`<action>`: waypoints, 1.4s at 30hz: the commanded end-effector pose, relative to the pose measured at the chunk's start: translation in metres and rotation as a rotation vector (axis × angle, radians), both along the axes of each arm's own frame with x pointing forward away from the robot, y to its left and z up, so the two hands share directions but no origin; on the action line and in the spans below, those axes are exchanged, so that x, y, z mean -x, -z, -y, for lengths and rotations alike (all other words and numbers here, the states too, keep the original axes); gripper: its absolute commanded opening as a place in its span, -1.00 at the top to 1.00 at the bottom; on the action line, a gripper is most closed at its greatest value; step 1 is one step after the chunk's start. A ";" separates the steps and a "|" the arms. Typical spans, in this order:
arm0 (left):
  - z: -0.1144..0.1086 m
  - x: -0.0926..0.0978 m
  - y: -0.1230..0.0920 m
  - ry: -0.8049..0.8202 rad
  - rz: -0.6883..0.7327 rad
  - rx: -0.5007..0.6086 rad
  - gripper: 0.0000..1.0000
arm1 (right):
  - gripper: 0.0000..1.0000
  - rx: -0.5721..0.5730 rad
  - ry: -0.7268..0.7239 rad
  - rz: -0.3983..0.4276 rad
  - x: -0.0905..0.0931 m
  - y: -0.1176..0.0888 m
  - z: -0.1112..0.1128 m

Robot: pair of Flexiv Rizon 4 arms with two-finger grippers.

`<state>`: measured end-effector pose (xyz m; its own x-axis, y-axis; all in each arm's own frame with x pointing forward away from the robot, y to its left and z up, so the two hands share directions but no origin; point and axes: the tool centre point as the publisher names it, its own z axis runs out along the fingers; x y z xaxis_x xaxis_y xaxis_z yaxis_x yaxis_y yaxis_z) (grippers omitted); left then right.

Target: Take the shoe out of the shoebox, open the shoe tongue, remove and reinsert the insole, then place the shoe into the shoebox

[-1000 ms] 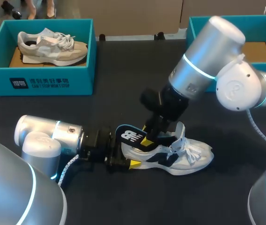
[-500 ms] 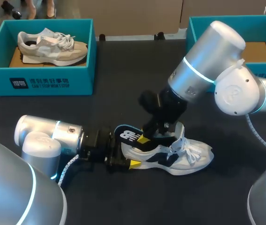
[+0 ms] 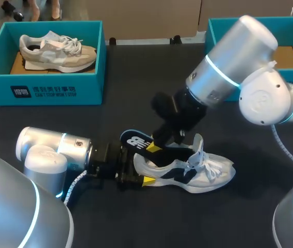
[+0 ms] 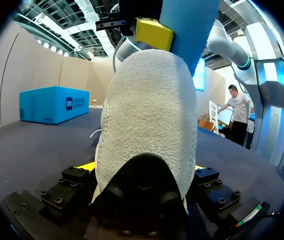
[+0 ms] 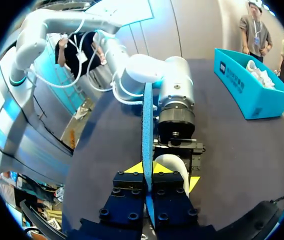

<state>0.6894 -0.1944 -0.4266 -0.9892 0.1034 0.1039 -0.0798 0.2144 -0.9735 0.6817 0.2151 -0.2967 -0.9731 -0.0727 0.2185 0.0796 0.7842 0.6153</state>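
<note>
Two grippers: both are closed, one on each part of the task's shoe.
Right gripper (image 3: 158,146): its fingers are pinched narrow on the blue foam insole with a dark top face and white logo (image 3: 134,140). In its own wrist view the right gripper (image 5: 148,171) has the insole (image 5: 146,125) standing edge-on between the two fingers.
Left gripper (image 3: 137,177): it lies low along the table, with its jaws set wide and pressed on both sides of the heel. In its wrist view the left gripper (image 4: 142,172) has the pale suede heel filling the space between its fingers.
Insole position: it is tilted, and its free end juts out above the heel toward the left arm. In the left wrist view it rises as a blue slab (image 4: 189,30) above the heel collar. Its front end is inside the shoe.
Shoe: the white and navy lace-up sneaker (image 3: 198,173) stands upright on its sole on the table. Its tongue is lifted, its laces are loose, and its toe points away from the left gripper.
Table: a black tabletop (image 3: 136,77).
Right shoebox: an open teal cardboard box (image 3: 224,23) sits at the far right, well apart from the shoe and partly hidden by the right arm.
Left shoebox: a second open teal box (image 3: 48,90) sits at the far left and holds a beige and grey sneaker (image 3: 59,51).
</note>
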 end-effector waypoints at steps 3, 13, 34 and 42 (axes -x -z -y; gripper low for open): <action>0.001 -0.001 0.007 -0.001 -0.001 -0.002 1.00 | 1.00 0.001 0.003 0.004 0.002 -0.001 0.002; 0.001 -0.001 0.007 -0.001 -0.001 -0.002 1.00 | 1.00 -0.027 -0.062 0.003 -0.039 -0.032 -0.031; 0.001 -0.001 0.007 -0.001 -0.001 -0.002 1.00 | 1.00 -0.221 -0.018 -0.046 -0.042 -0.119 0.003; 0.001 -0.001 0.007 -0.001 -0.001 -0.002 1.00 | 1.00 -0.223 -0.007 -0.015 -0.048 -0.142 0.011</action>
